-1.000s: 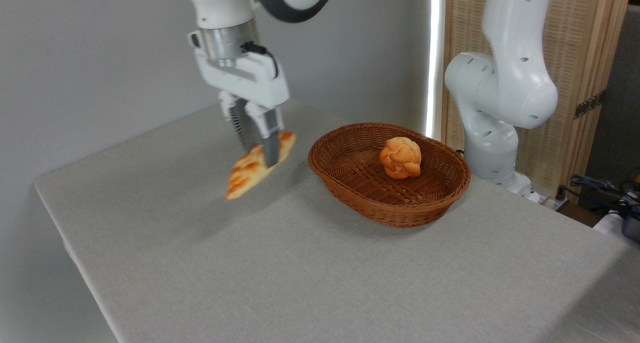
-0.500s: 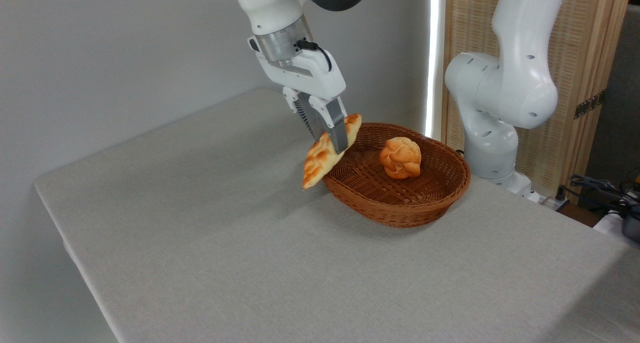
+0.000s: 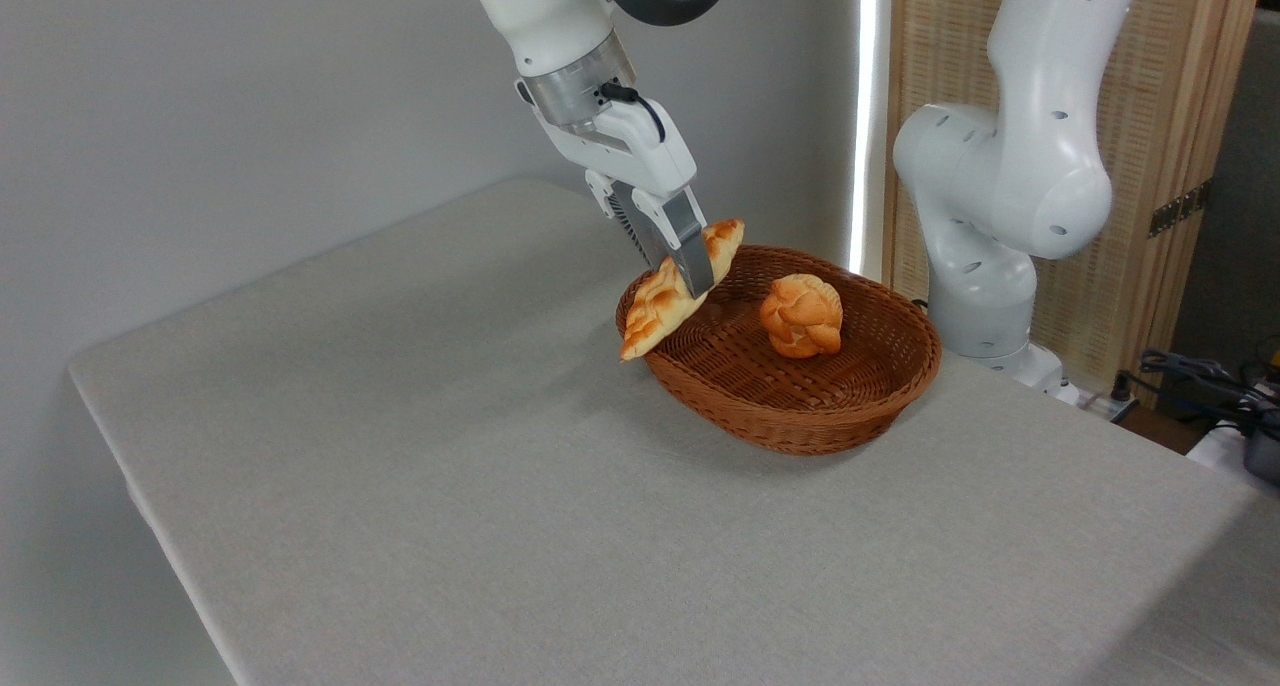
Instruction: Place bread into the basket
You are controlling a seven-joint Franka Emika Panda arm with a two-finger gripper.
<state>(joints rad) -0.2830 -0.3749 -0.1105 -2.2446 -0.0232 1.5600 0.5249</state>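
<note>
Pincer: the pincer (image 3: 690,271) is clamped across the middle of the braided loaf (image 3: 680,291), a hold that balances its two ends.
Loaf: it hangs tilted, upper tip over the wicker basket (image 3: 800,416), lower tip outside the near-left rim and clear of the table (image 3: 450,486).
Basket: the knotted roll (image 3: 801,314) sits toward the back, leaving open weave in front, probably the spot for the loaf.
Judgement: carried nearly home, not yet let go.

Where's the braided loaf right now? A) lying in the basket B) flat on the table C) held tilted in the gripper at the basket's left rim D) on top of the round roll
C: the gripper clamps the bread, tilted over the left rim of the basket.
</note>
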